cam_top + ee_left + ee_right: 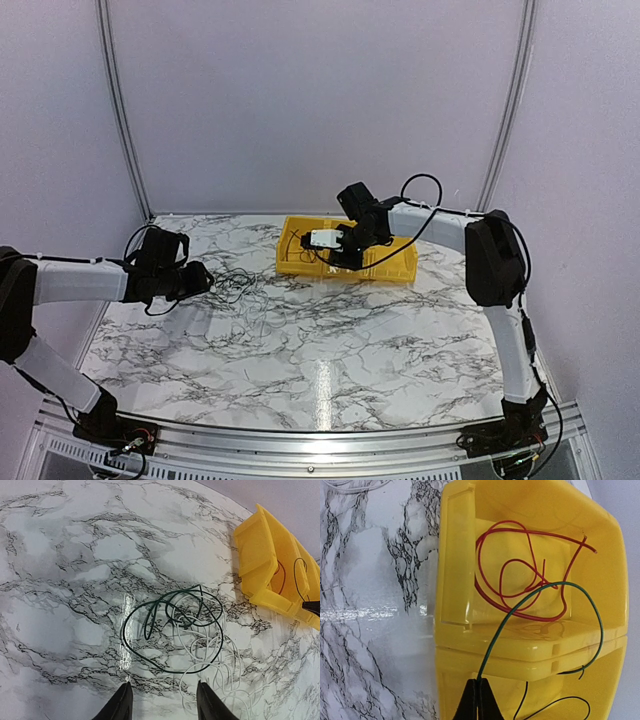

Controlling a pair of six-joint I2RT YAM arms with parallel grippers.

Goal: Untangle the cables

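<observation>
A loose tangle of thin wires (242, 290) lies on the marble table, left of centre. The left wrist view shows it as a dark green wire loop (170, 630) overlapping several white wires (212, 667). My left gripper (164, 702) is open and empty just short of the tangle; in the top view it (200, 280) sits at the tangle's left edge. My right gripper (480, 692) is shut on a green wire (540, 592) and holds it over the yellow bins (390, 262). A red wire (520, 575) lies coiled in one bin compartment. A thin black wire (555, 700) lies in the nearer compartment.
The yellow bins (455, 580) stand at the back centre of the table and show at the upper right of the left wrist view (260, 565). White walls and metal rails enclose the table. The table's near half shows only marble (320, 370).
</observation>
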